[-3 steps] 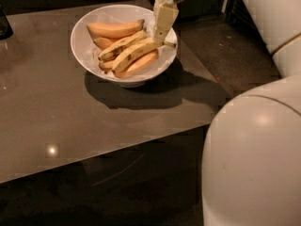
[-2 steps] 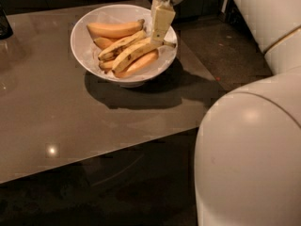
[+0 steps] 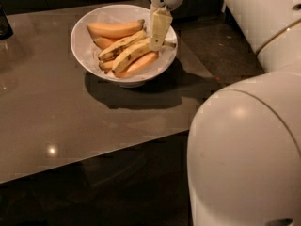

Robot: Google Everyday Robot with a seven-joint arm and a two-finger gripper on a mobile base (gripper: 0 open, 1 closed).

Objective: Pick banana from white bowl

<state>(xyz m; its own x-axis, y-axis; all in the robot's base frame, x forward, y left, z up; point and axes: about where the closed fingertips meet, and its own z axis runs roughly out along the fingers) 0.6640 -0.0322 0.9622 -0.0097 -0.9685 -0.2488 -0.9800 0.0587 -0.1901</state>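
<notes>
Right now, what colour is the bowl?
The bowl is glossy white, clear in camera view. Gripper hangs over its right side, above the banana.

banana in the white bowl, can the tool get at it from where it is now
Probably yes: the tool hangs over the white bowl's right side, at the banana's stem end. The banana seems to lie on top of the other fruit, with nothing covering it.

Your gripper [image 3: 157, 42] hangs over the right side of the white bowl [image 3: 79, 46], cropped by the top edge, and it covers part of the banana [image 3: 129, 55]. The robot's white body [image 3: 244, 149] hides the table's [image 3: 56, 107] near right corner.
</notes>
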